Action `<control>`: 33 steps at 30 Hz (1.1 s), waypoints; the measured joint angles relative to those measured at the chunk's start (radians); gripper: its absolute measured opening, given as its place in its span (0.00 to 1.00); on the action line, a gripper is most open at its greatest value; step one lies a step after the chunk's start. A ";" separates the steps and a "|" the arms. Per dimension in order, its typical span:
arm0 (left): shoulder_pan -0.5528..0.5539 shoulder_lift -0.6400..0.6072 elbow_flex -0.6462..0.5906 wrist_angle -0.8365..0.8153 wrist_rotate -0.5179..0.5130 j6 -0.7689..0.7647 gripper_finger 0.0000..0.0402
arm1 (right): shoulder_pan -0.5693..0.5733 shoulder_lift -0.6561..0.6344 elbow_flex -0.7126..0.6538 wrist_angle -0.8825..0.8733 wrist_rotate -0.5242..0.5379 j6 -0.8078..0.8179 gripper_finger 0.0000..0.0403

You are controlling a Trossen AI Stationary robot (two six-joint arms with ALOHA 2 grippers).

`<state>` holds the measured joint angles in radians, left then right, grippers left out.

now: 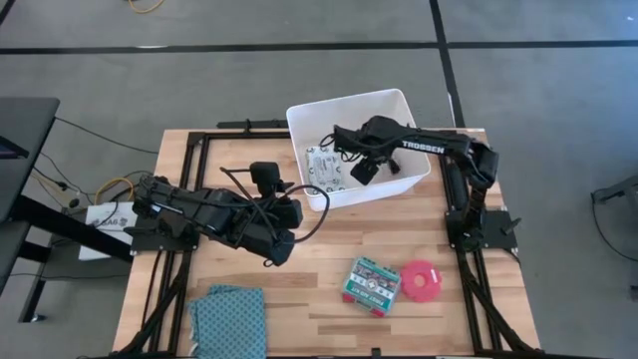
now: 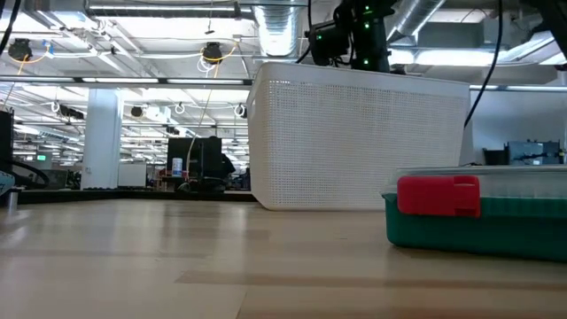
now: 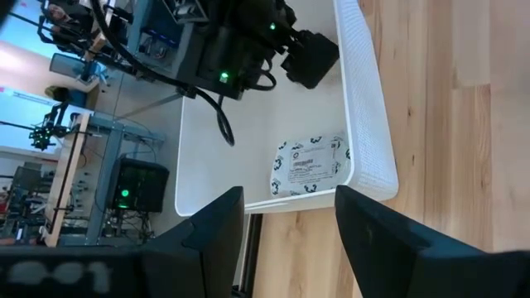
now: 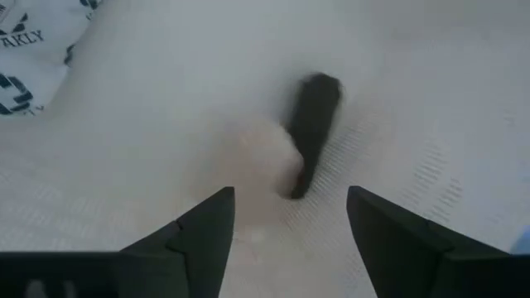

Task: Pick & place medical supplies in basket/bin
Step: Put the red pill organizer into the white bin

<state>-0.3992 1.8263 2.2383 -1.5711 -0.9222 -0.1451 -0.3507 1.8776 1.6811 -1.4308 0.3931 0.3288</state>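
Note:
The white tub (image 1: pixel 409 110) stands at the table's far middle. My right gripper (image 1: pixel 339 136) reaches down into it from the right. It hangs open (image 4: pixel 290 199) above the tub floor, where a small black piece (image 4: pixel 313 124) shows blurred beside a pale beige blur (image 4: pixel 263 157). The flat white patterned packet (image 1: pixel 324 170) lies in the tub's near-left corner (image 3: pixel 308 164). My left gripper (image 1: pixel 291 224) waits open (image 3: pixel 290 199) left of the tub, high over the table. The green-and-red pack (image 1: pixel 371 284) and the pink-red disc (image 1: pixel 421 280) lie flat near the table's near edge.
A folded teal cloth (image 1: pixel 227 317) lies at the table's near-left corner. In the low view the tub wall (image 2: pixel 354 142) rises behind the green-and-red pack (image 2: pixel 478 213). Bare wood lies between the tub and the pack. Black frame rails run along the table's left and right sides.

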 joint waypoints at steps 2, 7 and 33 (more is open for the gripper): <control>0.000 0.000 0.000 0.000 0.000 0.000 0.45 | 0.003 0.000 0.036 -0.047 0.000 0.002 0.57; 0.000 0.000 0.000 0.000 0.000 0.000 0.45 | 0.035 -0.001 0.193 -0.144 0.001 0.010 0.58; 0.000 0.000 0.000 0.000 0.029 -0.048 0.45 | 0.847 -0.193 0.295 -0.140 -0.164 0.350 0.58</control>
<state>-0.3996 1.8263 2.2383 -1.5711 -0.8932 -0.1928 0.4967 1.6850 1.9758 -1.5703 0.2292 0.6787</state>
